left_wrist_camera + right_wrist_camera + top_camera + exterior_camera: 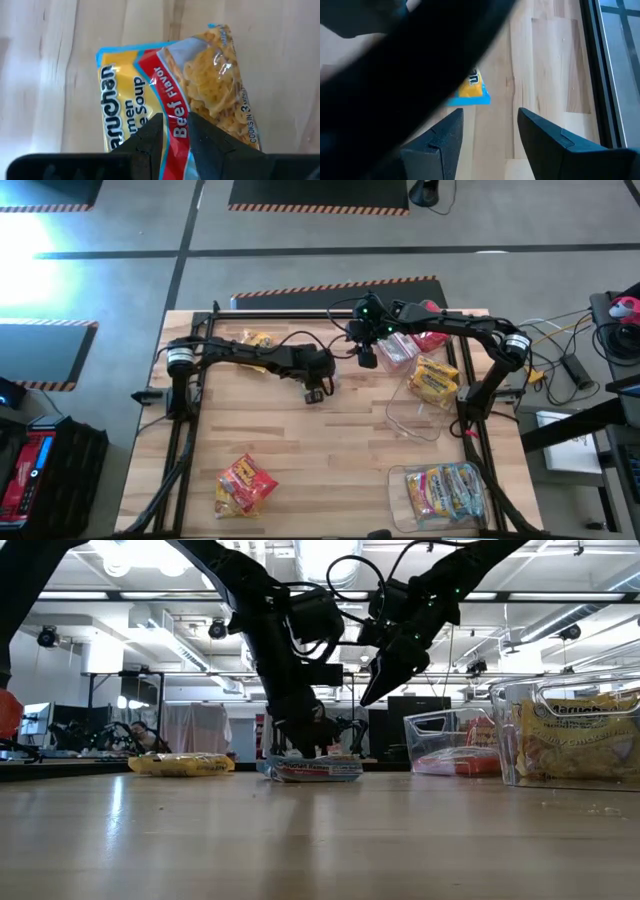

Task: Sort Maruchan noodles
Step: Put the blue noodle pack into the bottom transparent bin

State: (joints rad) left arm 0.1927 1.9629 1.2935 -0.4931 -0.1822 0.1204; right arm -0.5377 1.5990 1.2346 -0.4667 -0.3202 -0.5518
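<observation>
Left claw [172,132] down at mid-surface, toward the far edge, fingers partly open just above a blue-and-yellow Maruchan packet [175,85] lying flat on the wooden surface [320,450]. Label legible in the left wrist view: red band reading "Beef Flavor", partial "Ramen Noodle Soup", "cooks in 3 minutes".

Right claw [487,135] raised above the surface just beside the left one, fingers apart, empty.

Other packets: yellow packet [257,340] near the far edge; red packets [244,483] near the near-left corner; yellow packet [433,378] in a clear tub [420,420] by the right edge; blue-and-yellow packets [447,492] in a second tub [400,505] at the near-right corner.
</observation>
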